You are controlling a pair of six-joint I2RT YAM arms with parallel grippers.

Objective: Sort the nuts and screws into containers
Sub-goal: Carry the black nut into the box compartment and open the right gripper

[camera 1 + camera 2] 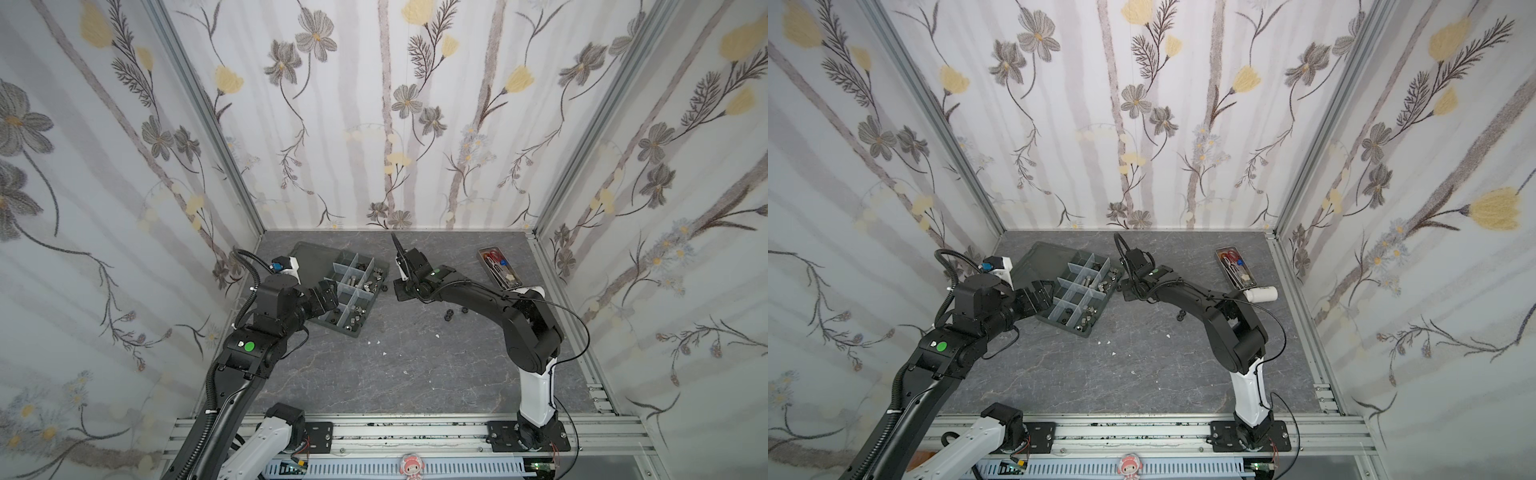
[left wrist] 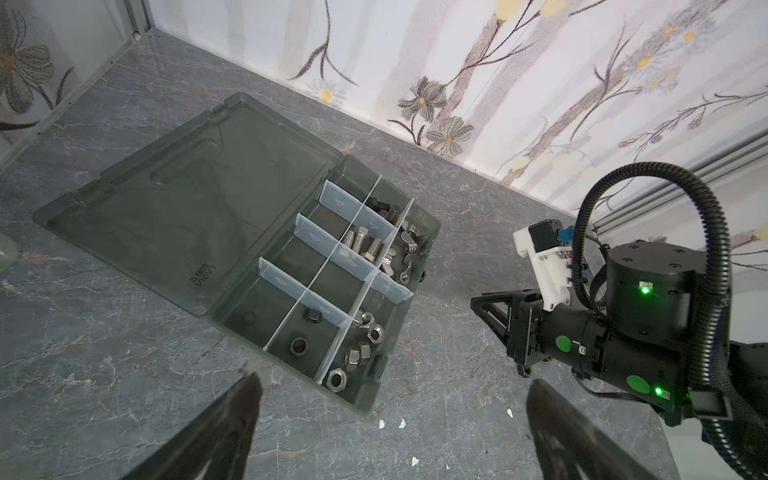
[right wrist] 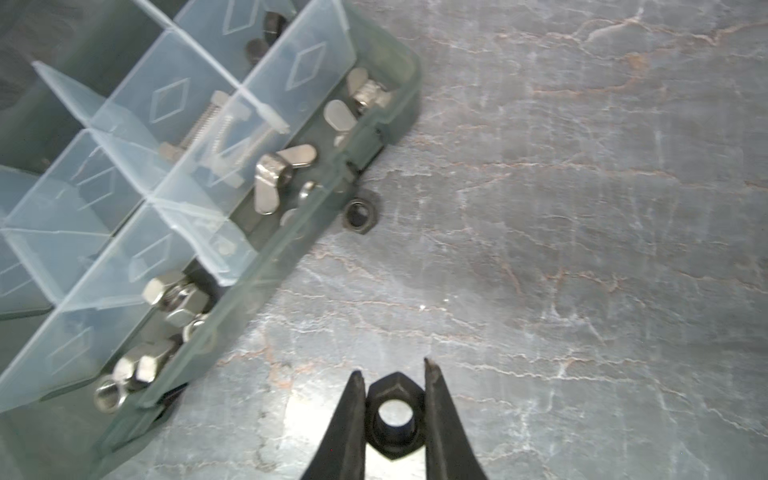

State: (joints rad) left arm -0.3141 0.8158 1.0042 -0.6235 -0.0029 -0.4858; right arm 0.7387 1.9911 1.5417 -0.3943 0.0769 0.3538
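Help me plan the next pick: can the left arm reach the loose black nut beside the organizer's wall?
Probably not easily: the organizer box lies between the open left tool and the loose nut, and the right tool hovers beside it.

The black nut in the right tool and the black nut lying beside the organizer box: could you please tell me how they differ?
The held nut is clamped in the right tool; the loose nut lies free, flat on the table. The loose nut sits right beside the wall of the organizer box; the held nut is farther out. Both are black hex nuts, outside the compartments.
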